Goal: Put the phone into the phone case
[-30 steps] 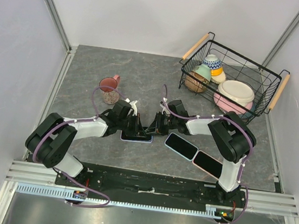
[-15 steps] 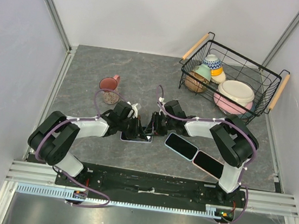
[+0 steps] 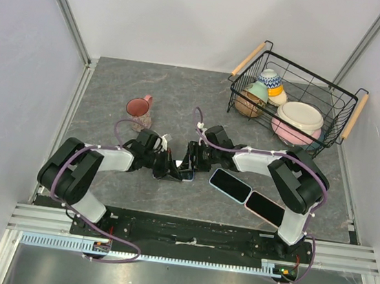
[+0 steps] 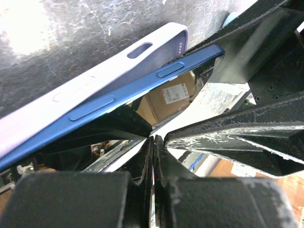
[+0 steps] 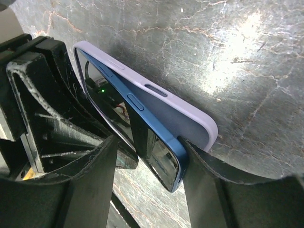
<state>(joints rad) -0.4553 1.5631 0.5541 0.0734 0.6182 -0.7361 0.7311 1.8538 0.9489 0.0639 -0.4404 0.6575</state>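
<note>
Partly phone (image 5: 142,118) in phone case (image 5: 187,118).

Even, bright overhead light in the top view; shadows are soft. Both wrist views show white glare patches on the counter (image 5: 237,71), and near black parts are blurred.
</note>
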